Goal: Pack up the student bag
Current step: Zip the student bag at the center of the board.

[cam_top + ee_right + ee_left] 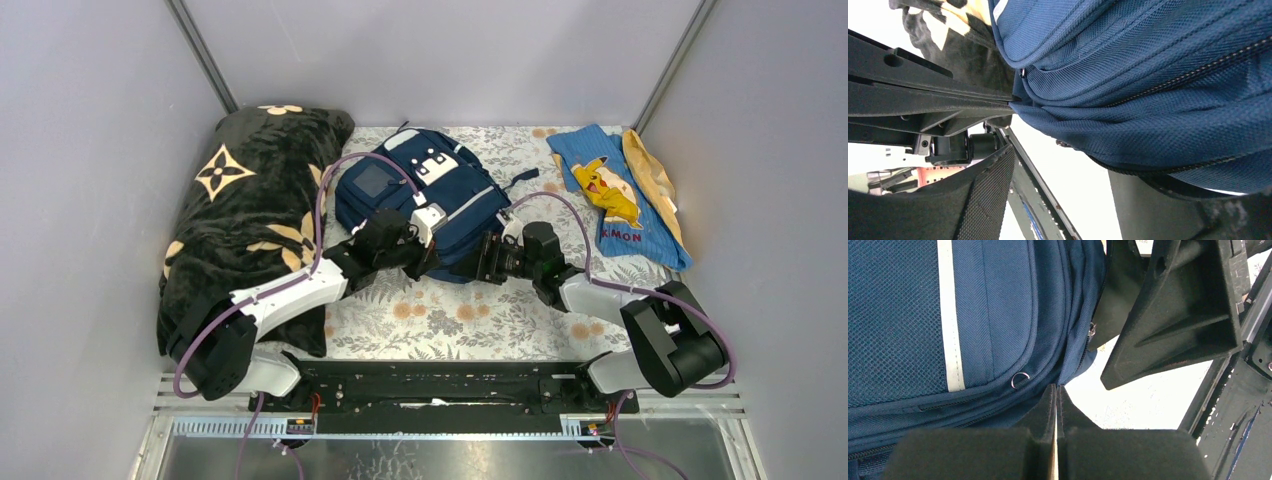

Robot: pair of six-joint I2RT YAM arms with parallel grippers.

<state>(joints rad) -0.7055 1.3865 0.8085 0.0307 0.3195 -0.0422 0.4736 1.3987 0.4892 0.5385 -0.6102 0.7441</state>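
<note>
The student bag (430,190) is navy blue with a pale stripe and a white patch, and lies on the floral mat at the back centre. My left gripper (427,258) sits at the bag's near edge. In the left wrist view the left gripper (1056,388) is shut, and its tips pinch a fold of the bag's (988,315) edge fabric just below a metal ring (1020,380). My right gripper (482,266) is beside it at the same edge. In the right wrist view the right gripper (1063,165) is open, and the bag (1158,85) lies over its right finger (1158,210).
A black blanket with tan flowers (250,215) fills the left side. A light-blue cloth with a yellow cartoon figure (615,195) lies at the back right beside a tan cloth (652,175). Grey walls close in the workspace on three sides.
</note>
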